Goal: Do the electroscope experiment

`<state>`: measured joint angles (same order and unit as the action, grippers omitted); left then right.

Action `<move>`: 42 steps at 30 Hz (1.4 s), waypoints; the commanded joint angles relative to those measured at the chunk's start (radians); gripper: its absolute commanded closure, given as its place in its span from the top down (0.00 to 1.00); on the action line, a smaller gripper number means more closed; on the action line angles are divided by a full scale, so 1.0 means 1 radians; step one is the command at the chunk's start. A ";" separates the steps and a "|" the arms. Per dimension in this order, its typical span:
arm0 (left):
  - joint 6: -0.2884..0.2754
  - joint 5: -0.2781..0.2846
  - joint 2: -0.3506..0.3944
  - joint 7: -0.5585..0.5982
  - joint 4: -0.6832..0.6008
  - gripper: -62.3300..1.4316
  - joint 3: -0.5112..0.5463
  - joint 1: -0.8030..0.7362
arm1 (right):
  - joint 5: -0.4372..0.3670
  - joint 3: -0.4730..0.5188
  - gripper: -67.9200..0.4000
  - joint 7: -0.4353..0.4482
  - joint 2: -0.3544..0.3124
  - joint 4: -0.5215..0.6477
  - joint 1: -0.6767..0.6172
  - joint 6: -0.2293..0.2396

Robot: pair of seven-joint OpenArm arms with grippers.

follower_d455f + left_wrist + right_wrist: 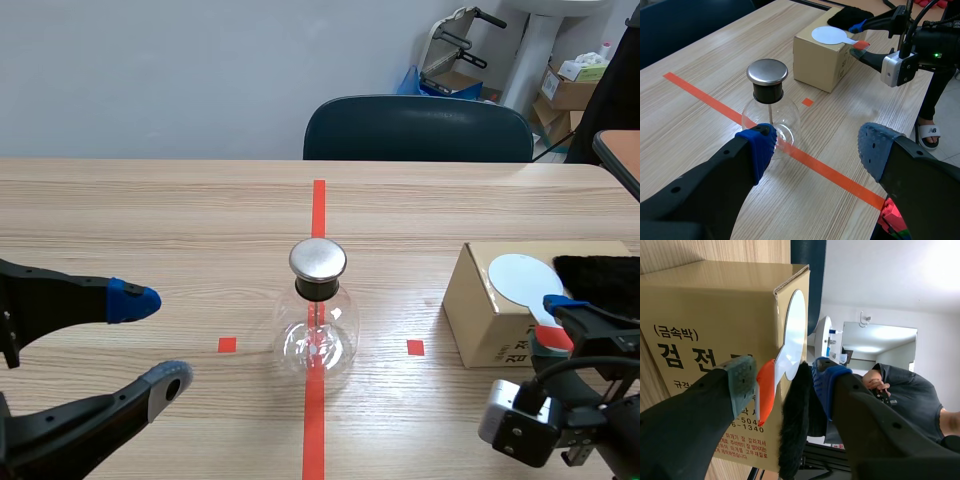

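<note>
A: Scene view first. Where's the electroscope flask (318,325)?
B: Mid desk (150,220), upright on the orange-red tape line (318,205), metal cap (318,259) on top. Bare wood all round it. Left gripper (155,340) sits well above the desk at the near left, fingers wide apart, holding nothing, w/ a clear gap btw it and the flask.
A: Right side?
B: Cardboard box (495,320) near the desk's right edge, w/ a white paddle (520,277) and black fur cloth (600,280) on top. Right gripper (556,322) is at the box's near top edge. Dark chair (420,130) stands behind the far edge.
A: Left wrist view?
B: Flask is just ahead of one blue pad (760,145), not btw the fingers. Open desk ahead of the other pad. Box sits further on.
A: Right wrist view?
B: Fingers apart, straddling the paddle's red handle (765,390), which sticks out past the box edge, plus the fur's edge. Handle is right beside the grey-green pad (742,382); can't tell if touching. Not clamped.
</note>
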<state>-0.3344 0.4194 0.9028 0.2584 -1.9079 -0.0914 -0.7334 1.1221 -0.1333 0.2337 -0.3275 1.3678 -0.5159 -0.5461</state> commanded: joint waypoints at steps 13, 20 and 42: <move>-0.002 0.004 -0.002 0.011 -0.019 0.61 0.000 0.002 | -0.003 0.003 0.02 -0.019 -0.016 0.011 0.003 -0.011; -0.002 0.004 -0.002 0.011 -0.019 0.61 0.000 0.002 | -0.003 0.003 0.02 -0.019 -0.016 0.011 0.003 -0.011; -0.002 0.004 -0.002 0.011 -0.019 0.61 0.000 0.002 | -0.003 0.003 0.02 -0.018 -0.016 0.011 0.003 -0.011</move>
<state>-0.3344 0.4194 0.9028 0.2584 -1.9079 -0.0914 -0.7334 1.1221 -0.1333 0.2226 -0.3275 1.3678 -0.5159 -0.5461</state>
